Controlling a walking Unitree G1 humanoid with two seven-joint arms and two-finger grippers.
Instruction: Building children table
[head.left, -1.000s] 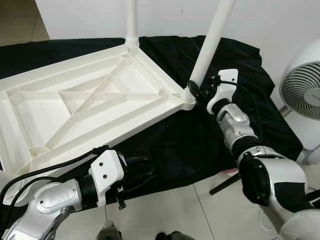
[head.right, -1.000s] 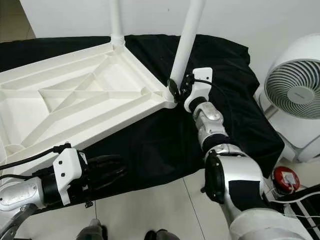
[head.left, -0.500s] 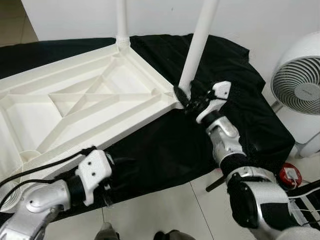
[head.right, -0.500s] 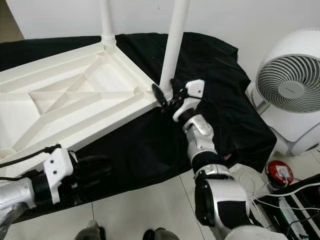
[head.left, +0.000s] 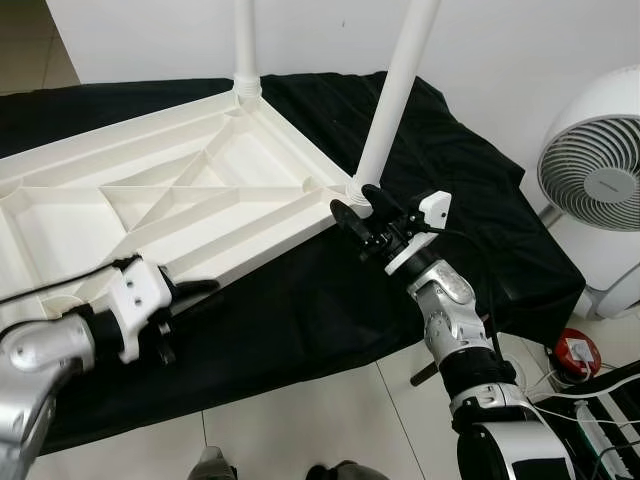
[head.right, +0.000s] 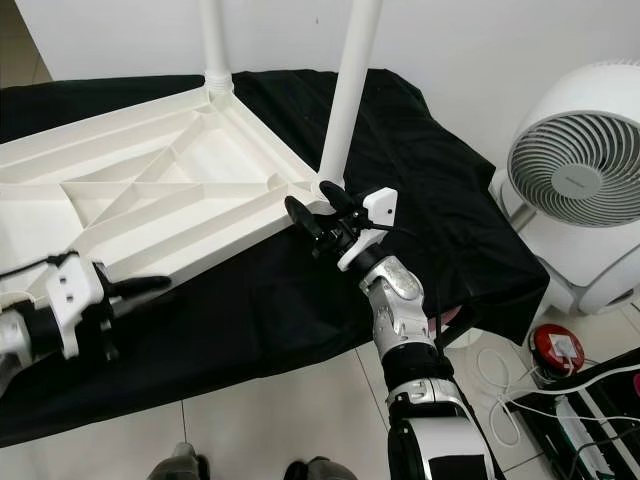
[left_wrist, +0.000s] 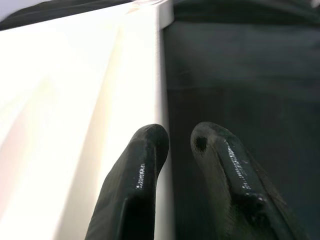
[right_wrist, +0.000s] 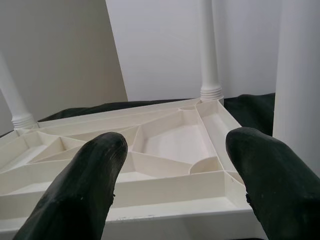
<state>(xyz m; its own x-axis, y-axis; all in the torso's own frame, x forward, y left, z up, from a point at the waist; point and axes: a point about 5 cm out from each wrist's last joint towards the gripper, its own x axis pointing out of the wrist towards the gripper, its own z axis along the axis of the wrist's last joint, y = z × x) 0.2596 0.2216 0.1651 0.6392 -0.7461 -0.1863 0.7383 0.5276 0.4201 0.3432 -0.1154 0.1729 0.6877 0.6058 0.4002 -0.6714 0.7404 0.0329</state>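
Black cloth (head.left: 300, 300) covers the low platform where the upturned white tabletop (head.left: 150, 200) lies, legs up. Right gripper (head.left: 355, 208) sits spread wide just beside the near corner leg (head.left: 395, 90). Left gripper (head.left: 195, 290), fingers nearly together, straddles the tabletop's near edge.

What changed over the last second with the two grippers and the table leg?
The right gripper has let go of the near table leg and backed off, fingers open beside its base. The left gripper moved up to the edge of the upturned tabletop, fingers close together. The tabletop, both legs and the black cloth lie as before.
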